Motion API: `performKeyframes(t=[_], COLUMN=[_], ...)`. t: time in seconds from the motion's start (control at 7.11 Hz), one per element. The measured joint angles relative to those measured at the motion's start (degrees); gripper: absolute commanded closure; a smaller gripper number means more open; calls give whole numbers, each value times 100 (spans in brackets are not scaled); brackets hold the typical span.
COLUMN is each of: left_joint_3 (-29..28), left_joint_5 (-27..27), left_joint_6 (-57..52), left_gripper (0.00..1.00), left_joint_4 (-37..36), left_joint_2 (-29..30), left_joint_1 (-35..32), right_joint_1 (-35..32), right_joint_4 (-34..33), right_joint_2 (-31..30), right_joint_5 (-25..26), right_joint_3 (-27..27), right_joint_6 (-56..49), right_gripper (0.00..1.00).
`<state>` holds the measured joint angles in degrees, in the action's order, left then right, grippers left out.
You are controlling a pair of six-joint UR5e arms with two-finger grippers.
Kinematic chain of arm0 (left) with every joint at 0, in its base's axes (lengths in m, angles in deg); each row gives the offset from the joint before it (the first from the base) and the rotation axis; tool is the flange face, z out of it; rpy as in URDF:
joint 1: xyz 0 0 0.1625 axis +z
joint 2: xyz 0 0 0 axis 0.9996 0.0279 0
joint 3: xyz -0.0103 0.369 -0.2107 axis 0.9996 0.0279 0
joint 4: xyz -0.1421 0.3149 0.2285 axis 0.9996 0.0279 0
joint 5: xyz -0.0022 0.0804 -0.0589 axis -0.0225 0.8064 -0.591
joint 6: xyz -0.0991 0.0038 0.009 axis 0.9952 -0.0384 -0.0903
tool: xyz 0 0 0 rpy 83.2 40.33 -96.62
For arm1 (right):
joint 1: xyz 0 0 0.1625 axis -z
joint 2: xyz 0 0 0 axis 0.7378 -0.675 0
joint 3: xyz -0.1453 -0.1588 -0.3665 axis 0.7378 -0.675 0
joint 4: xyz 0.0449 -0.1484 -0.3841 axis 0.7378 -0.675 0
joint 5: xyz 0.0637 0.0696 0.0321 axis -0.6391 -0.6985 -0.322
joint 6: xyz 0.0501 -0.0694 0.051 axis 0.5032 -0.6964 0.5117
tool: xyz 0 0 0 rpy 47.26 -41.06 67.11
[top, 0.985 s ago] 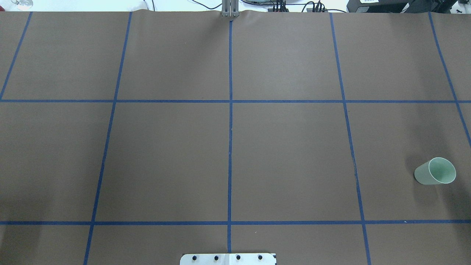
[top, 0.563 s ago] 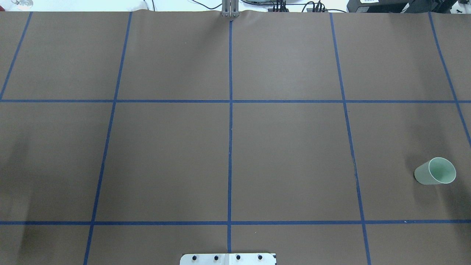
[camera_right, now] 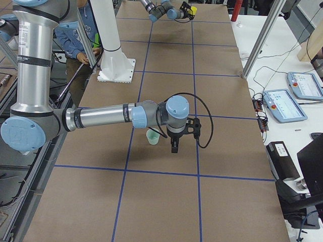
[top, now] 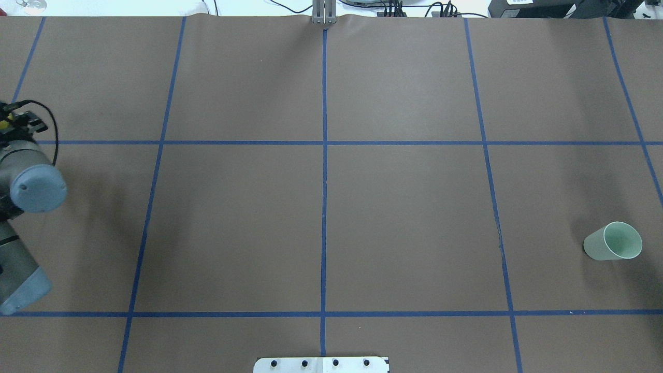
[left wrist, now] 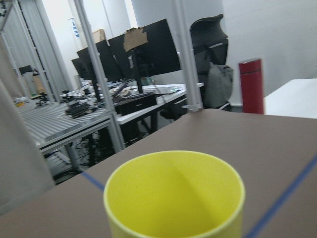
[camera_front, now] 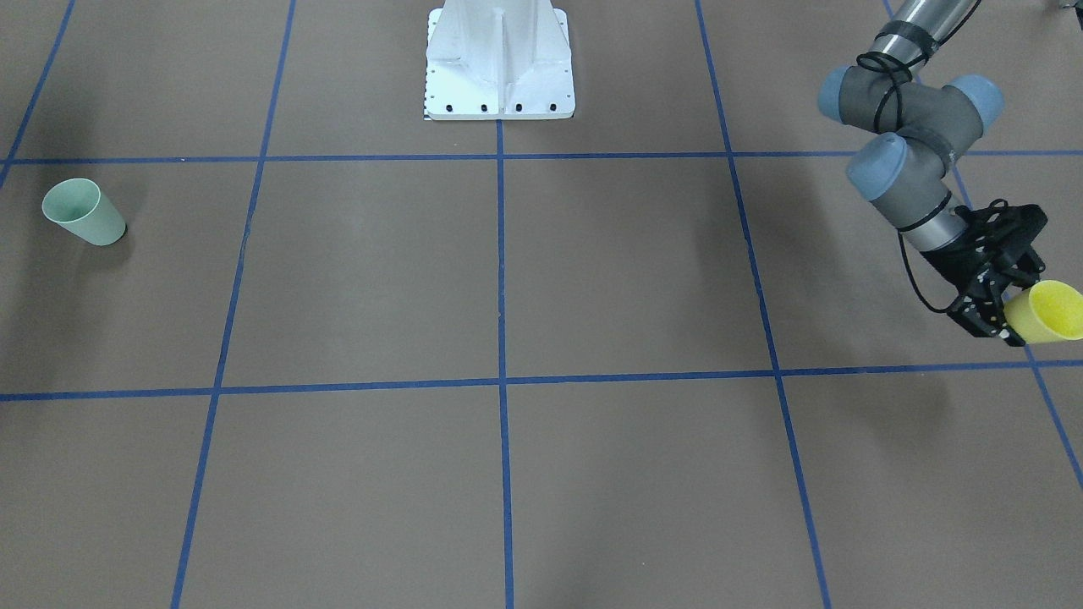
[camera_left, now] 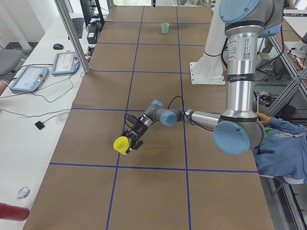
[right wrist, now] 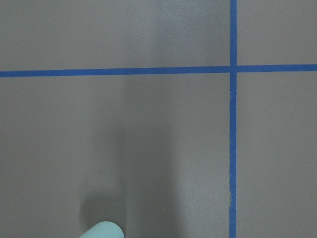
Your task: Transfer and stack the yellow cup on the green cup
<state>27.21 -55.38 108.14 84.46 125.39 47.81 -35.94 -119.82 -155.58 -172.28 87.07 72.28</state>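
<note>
My left gripper (camera_front: 1009,315) is shut on the yellow cup (camera_front: 1049,311) and holds it tilted on its side above the table, near the table's left end. The cup also shows in the exterior left view (camera_left: 121,143) and fills the bottom of the left wrist view (left wrist: 173,198). The green cup (top: 612,247) stands upright on the table at the far right, also seen in the front view (camera_front: 85,213). My right gripper (camera_right: 174,146) hangs just beside the green cup (camera_right: 153,137); it shows in the exterior right view and at the top edge of the exterior left view, and it is open.
The white robot base plate (top: 321,364) sits at the near middle edge. A red bottle (camera_left: 12,211) stands off the table's left end. A side table with tablets (camera_left: 29,78) and a metal post (camera_left: 72,33) run along the far edge. An operator (camera_left: 283,148) sits by the robot.
My left arm has come into the overhead view at its left edge; earlier it was out of view. The green cup has not moved.
</note>
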Motion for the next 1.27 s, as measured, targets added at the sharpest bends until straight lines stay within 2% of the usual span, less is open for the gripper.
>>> performKeyframes(t=[0.14, 0.28, 0.42, 0.56, 0.98, 1.27], left_joint_3=[-138, -441, -775, -1016, -1127, -965], left_joint_5=[-59, -170, -270, -521, -2194, -3426], left_joint_6=[-615, -1679, -2929, -3706, -5264, -5737], left_gripper=[100, 100, 100, 100, 100, 100], left_joint_4=[576, 1461, 2548, 3569, 5498, 6076], left_joint_2=[514, 1036, 1551, 1882, 2169, 2265], left_joint_1=[78, 229, 460, 756, 1106, 1203], right_joint_1=[68, 115, 164, 208, 930, 1738], right_joint_4=[-2, -1, 2, 9, 489, 793], right_joint_2=[156, 305, 487, 645, 975, 1623], right_joint_5=[1, 9, 16, 15, 174, 486], right_joint_3=[45, 120, 156, 195, 480, 378], right_joint_6=[4, 10, 24, 33, 77, 194], right_gripper=[0, 0, 0, 0, 0, 0])
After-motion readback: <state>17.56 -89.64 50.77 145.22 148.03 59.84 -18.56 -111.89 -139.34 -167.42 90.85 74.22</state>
